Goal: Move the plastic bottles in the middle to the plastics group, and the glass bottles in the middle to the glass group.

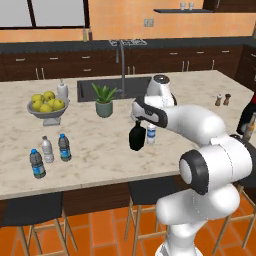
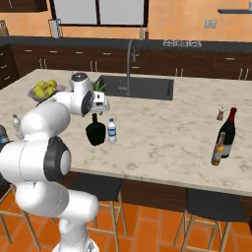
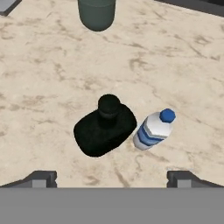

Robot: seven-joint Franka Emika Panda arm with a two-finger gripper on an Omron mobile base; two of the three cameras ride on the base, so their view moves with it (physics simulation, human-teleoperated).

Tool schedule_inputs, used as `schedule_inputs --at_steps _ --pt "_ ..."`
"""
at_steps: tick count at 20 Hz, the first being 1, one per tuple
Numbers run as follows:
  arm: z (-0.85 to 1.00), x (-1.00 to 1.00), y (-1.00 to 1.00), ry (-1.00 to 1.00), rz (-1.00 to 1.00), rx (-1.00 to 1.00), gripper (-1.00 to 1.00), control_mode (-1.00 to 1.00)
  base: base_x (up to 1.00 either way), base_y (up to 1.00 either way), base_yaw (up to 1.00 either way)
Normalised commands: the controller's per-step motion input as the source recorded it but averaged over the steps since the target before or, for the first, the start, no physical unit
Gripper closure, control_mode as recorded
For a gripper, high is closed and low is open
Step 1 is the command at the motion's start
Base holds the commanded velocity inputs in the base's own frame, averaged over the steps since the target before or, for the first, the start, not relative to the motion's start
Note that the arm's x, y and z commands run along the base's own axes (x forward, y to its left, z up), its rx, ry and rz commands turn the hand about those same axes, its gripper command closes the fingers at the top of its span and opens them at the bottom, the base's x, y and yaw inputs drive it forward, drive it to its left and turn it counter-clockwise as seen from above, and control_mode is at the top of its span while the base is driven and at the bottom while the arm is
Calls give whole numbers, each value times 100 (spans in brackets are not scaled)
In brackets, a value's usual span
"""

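Note:
A squat glossy black glass bottle [image 1: 136, 138] [image 2: 95, 133] [image 3: 105, 129] stands in the middle of the island. Just to its right is a small clear plastic bottle [image 1: 151, 134] [image 2: 112, 131] [image 3: 153, 129] with a blue label band and a blue cap. My gripper [image 2: 97, 111] [image 3: 111, 179] hangs open just above the black bottle, holding nothing. At the left front stand two dark water bottles [image 1: 37, 164] [image 1: 64, 147] and a pale one [image 1: 47, 149]. At the right stand a tall dark-and-red bottle [image 2: 228, 130] [image 1: 247, 116] and a slim amber bottle [image 2: 218, 149].
A bowl of lemons [image 1: 47, 107], a white soap dispenser [image 1: 62, 90] and a potted plant [image 1: 104, 102] [image 3: 96, 13] sit behind the bottles. The sink [image 1: 112, 87] lies beyond. Salt and pepper shakers [image 2: 221, 113] stand far right. Stools line the front edge.

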Motion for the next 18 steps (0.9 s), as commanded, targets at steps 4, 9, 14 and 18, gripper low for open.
schedule_inputs --at_steps 4,9,14,18 --pt "-31 18 6 -2 4 5 -100 -100 0 0 0" --pt "-21 8 17 -5 8 3 -100 -100 0 0 0" --pt "-29 21 7 -6 5 0 -100 -100 0 0 0" --pt "-28 23 0 -6 3 0 -100 -100 0 0 0"
